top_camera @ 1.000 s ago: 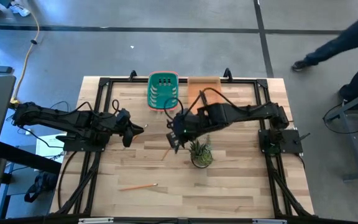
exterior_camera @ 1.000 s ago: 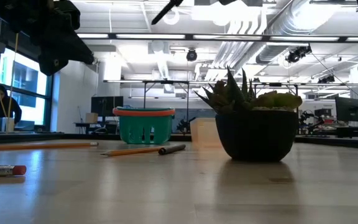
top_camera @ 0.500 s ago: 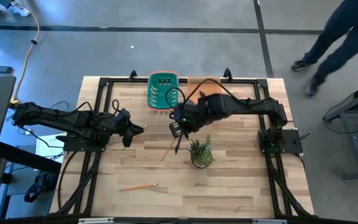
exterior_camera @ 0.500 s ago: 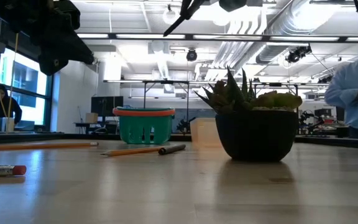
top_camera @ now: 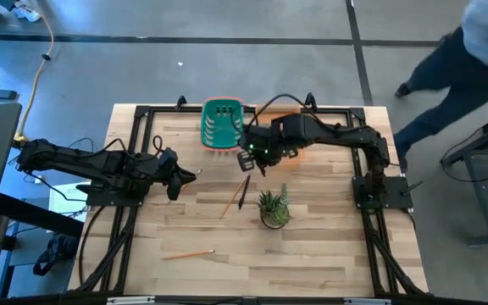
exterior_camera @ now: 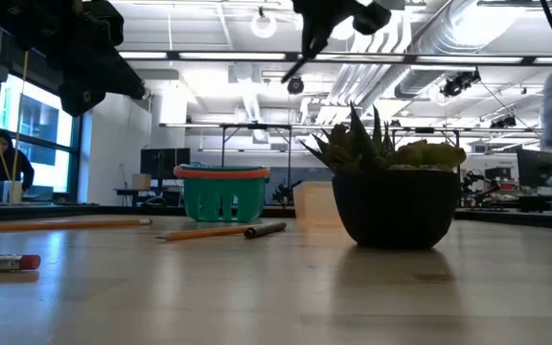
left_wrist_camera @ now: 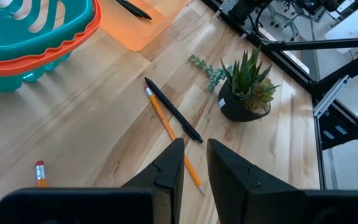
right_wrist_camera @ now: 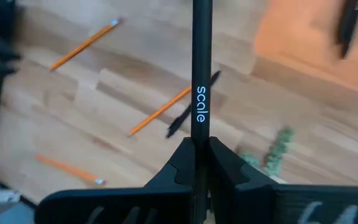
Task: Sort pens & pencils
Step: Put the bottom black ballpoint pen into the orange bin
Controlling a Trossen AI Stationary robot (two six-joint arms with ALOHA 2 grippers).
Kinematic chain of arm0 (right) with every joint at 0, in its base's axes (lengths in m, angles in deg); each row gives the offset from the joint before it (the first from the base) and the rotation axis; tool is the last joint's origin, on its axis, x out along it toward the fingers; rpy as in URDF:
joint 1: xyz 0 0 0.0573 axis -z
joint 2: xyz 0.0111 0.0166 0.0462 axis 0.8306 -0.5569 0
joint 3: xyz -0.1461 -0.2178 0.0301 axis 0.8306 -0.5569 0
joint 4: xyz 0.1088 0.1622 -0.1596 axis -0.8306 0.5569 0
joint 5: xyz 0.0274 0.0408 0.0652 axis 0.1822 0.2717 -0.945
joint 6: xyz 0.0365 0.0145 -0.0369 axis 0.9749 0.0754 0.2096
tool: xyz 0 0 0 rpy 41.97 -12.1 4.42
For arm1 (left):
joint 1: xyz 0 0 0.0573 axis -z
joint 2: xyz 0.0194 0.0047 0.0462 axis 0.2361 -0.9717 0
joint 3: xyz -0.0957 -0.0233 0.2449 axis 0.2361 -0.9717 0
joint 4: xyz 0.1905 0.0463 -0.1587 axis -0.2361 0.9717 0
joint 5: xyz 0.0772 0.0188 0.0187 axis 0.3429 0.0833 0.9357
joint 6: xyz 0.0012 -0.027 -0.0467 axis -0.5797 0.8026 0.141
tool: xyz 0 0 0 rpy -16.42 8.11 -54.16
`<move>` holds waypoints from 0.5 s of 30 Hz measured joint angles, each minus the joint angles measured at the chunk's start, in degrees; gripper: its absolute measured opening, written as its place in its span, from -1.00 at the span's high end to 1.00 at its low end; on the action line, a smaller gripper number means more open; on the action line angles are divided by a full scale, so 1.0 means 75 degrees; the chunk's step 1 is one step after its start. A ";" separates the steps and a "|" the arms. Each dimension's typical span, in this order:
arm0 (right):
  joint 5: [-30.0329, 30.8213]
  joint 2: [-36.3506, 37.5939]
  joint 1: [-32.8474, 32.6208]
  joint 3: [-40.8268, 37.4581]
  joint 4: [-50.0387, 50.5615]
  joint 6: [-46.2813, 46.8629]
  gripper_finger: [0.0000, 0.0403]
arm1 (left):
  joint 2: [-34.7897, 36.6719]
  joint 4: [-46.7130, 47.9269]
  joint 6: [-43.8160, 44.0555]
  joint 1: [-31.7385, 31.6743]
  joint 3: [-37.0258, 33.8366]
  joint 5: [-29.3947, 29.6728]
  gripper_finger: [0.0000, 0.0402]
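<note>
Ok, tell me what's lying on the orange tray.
One black pen lies on the orange tray in the left wrist view. From above, the right arm and its claw, shut on another pen, cover part of the tray.

Blk pens (left_wrist_camera: 173,110), orange pencils (left_wrist_camera: 172,139), teal basket (top_camera: 221,122)

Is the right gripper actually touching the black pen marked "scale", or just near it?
Touching. The right wrist view shows the right gripper with its fingers closed against both sides of the pen, no gap, the pen standing out beyond them above the table.
</note>
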 joint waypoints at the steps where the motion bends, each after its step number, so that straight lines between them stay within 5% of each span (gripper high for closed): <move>1: -0.0028 0.0000 0.0092 0.0000 0.0063 0.0000 1.00 | 0.0000 0.0000 0.0000 -0.0001 0.0000 0.0000 0.71; 15: -0.0033 0.0000 0.1393 -0.0006 0.0863 -0.0017 1.00 | 0.0000 -0.0012 0.0061 -0.0001 0.0000 0.0000 0.71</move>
